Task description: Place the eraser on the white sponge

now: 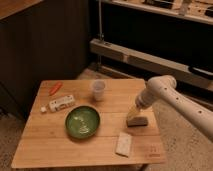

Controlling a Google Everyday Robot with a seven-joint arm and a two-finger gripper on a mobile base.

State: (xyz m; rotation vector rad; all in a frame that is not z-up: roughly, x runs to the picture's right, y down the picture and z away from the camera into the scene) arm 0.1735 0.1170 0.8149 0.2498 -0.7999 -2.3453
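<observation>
Eraser [139, 121]: small dark flat block, lying on the counter [45, 150] near its right edge, not yet on the sponge.

White sponge [123, 144]: pale block, flat on the counter, just in front of the eraser and slightly to its left, apart from it.

Gripper [132, 115]: at the end of the white arm [165, 92]. Whether it grasps the block or is released cannot be told.

Step in hand, as judged: securing the eraser. The hold should sit centred across the block's narrow sides and be firm before any lift. The lift need only clear the sponge, and the carry is short, toward the counter's front. Release should come with the eraser flat and centred, since the sponge is hardly larger than the eraser.

Green bowl [82, 121], cup [98, 90], white box [61, 103]: off to the left, out of the path.
</observation>
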